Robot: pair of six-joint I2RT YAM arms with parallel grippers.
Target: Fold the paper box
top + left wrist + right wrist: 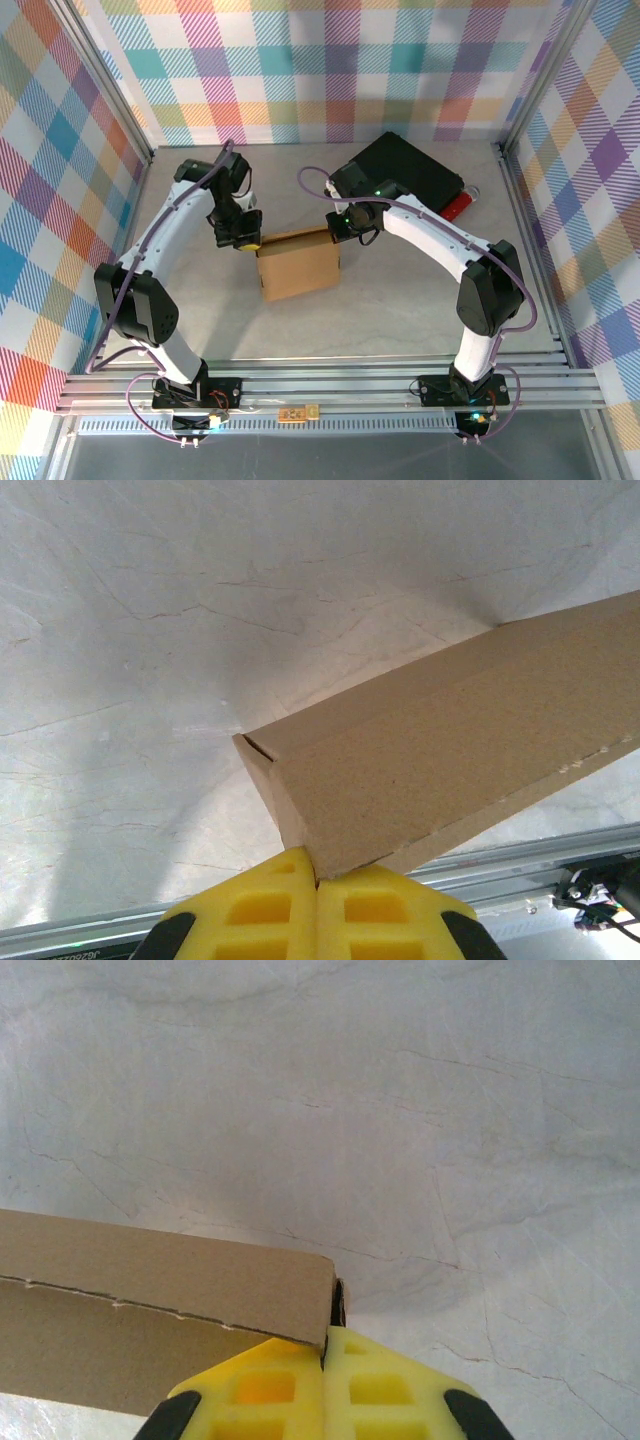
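Cardboard sits mid-table: the paper box (pixel 298 268), a brown squarish shape, stands upright on the pale marbled table (pixel 400 310) between the two arms. Its far edge is the one being handled. The left gripper (pixel 247 241) meets the far left corner, and the left wrist view shows the yellow fingers (pixel 260 910) pressed together with that corner nipped in the seam between them. The right gripper (pixel 338 232) is at the far right corner, its jaws likewise closed tight, with the cardboard's end edge running into the seam. In the right wrist view a perforated crease line runs along the box parallel to its top edge.

Bare tabletop lies open on the near side of the box, up to the aluminium rail (pixel 330 385), and also to its left and right. Behind the right gripper a black case (pixel 410 170) lies flat near the back right corner, apart from the box. Plaid walls (pixel 330 60) close in the table on three sides.
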